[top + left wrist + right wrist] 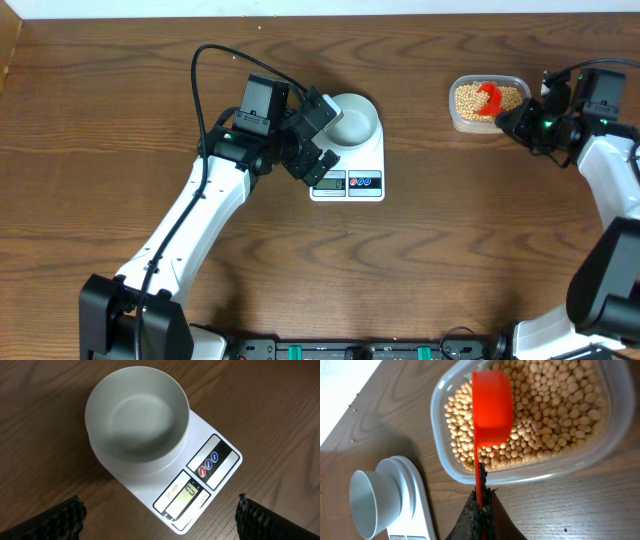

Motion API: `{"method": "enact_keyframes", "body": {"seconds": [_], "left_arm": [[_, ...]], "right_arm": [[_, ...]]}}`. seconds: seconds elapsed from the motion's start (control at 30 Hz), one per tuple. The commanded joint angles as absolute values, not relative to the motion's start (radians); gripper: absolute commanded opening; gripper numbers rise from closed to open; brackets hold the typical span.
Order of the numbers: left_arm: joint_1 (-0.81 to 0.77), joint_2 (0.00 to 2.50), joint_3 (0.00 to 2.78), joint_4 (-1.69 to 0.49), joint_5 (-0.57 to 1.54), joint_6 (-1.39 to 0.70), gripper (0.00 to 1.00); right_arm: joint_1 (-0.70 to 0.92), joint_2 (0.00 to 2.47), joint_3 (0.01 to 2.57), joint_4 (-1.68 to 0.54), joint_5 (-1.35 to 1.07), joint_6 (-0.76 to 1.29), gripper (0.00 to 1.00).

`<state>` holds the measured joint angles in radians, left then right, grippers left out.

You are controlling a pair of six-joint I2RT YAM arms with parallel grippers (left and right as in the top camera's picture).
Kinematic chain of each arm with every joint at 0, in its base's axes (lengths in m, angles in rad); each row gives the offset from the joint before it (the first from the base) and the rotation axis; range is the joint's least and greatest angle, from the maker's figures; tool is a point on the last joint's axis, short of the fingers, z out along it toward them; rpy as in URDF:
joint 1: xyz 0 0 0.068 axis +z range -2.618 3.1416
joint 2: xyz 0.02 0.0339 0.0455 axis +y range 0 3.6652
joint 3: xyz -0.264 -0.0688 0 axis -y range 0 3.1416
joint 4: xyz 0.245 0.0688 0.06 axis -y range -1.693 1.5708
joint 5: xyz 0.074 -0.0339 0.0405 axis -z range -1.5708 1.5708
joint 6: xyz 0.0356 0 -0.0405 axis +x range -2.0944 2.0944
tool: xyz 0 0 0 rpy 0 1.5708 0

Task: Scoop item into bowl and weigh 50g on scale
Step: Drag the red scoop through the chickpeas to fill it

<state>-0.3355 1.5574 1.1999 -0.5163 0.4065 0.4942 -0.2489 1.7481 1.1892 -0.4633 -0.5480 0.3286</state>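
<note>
Overhead: left gripper (325, 138) spread wide, empty, at 9 o'clock of bowl (357, 118) on scale (352, 172); right gripper (508, 118) at 4 o'clock of clear tub (454, 108). Left wrist: bowl empty, nothing in it. Right wrist: jaws clamped on red scoop (491, 407) handle, cup above beans (555, 405) in the tub; bowl at 8 o'clock
</note>
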Motion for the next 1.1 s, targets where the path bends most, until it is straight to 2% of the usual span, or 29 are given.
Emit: {"method": "enact_keyframes", "body": {"seconds": [0.0,1.07], "left_arm": [[-0.332,1.533,1.195,-0.515,0.418,0.5,0.98],[-0.332,1.533,1.195,-0.515,0.418,0.5,0.98]], "right_arm": [[-0.232,1.803,1.181,-0.456,-0.599,0.344,0.01],[-0.297,1.782,1.182,-0.449,-0.767,0.298,0.01]]}}
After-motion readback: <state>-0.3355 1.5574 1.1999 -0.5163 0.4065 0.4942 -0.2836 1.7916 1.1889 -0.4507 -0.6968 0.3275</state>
